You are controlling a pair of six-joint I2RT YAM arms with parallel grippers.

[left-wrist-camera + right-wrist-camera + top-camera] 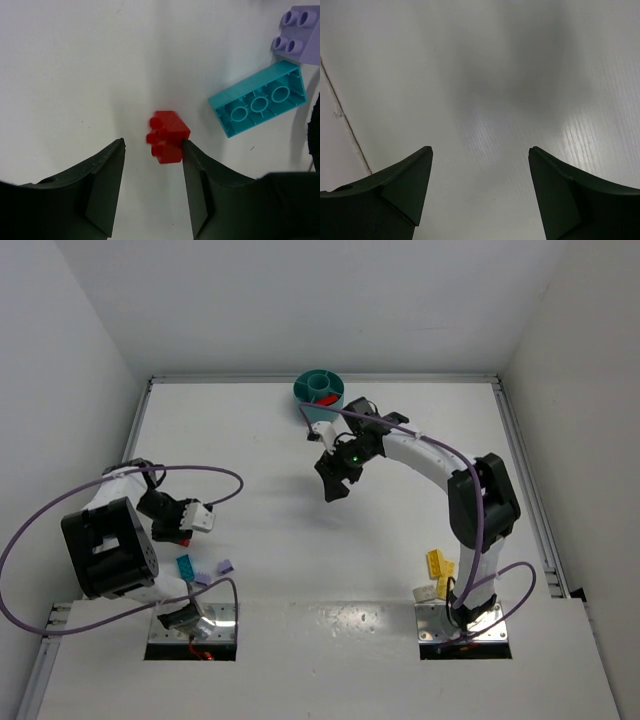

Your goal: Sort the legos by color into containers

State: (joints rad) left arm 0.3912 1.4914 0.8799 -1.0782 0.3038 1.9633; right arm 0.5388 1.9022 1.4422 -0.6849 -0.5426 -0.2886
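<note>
The left hand (152, 146) stands half-open over the desk (60, 60), one finger touching the red brick (167, 136). The teal brick (257, 105) is at its two o'clock, with the purple brick (297, 30) cut off beyond. The right hand (480, 155) gapes wide over bare desk. The bowl (300, 390) sits at twelve, with something red inside that is hard to make out. The yellow bricks (438, 562) at five are half hidden.

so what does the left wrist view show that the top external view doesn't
Only the left wrist view shows clearly: the small red plastic brick touching one finger of the open left pincer, and the hollow underside of the oblong teal plastic brick.
Only the top external view: the round teal plastic bowl with a red piece inside, the yellow plastic bricks by the right arm's base, and the open right pincer above the white table.
Both: the teal brick beside the pale purple square plastic brick, on that table.
</note>
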